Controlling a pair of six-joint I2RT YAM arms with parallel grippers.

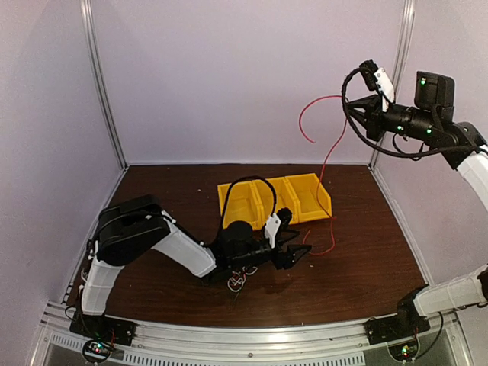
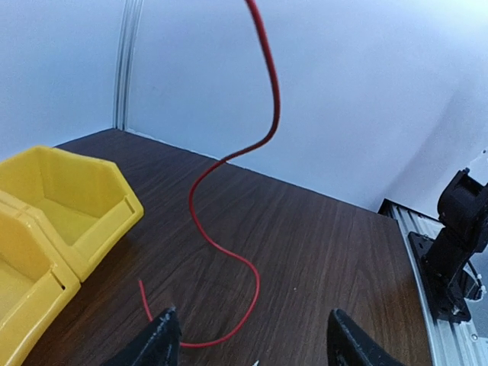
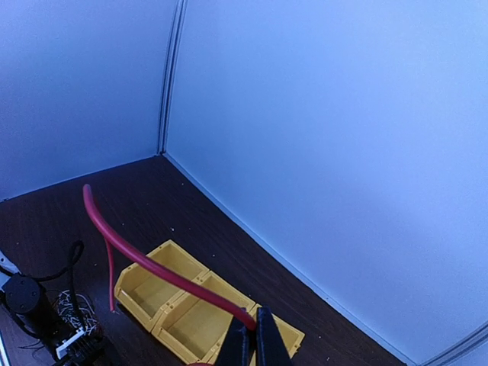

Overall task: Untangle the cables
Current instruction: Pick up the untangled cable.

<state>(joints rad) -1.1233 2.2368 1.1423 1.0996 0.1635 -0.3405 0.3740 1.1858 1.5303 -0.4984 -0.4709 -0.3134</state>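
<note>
Right tool (image 1: 349,108) is pinched fully closed on the red cable (image 1: 328,164), parked high at 2 o'clock in the top view. My read on why: the height pulls that strand up and out of the mess so it hangs free. A short free end sticks out toward 9 o'clock from the grip. The long run drops toward the table (image 1: 366,259), hangs just past the 3 o'clock end of the yellow bin (image 1: 313,200), and curls toward my left tool (image 1: 293,255).

Left tool hovers low over the table, jaws spread wide, holding nothing. In the wrist view the red tail hangs in the air ahead of the fingers (image 2: 162,339), ungripped.

Clump of cables (image 1: 240,280), thin white and black, sits under the left wrist, about 6 o'clock of the bin. Can't tell whether red is fully clear of it. Judgement: red nearly separated, clump not yet sorted.
</note>
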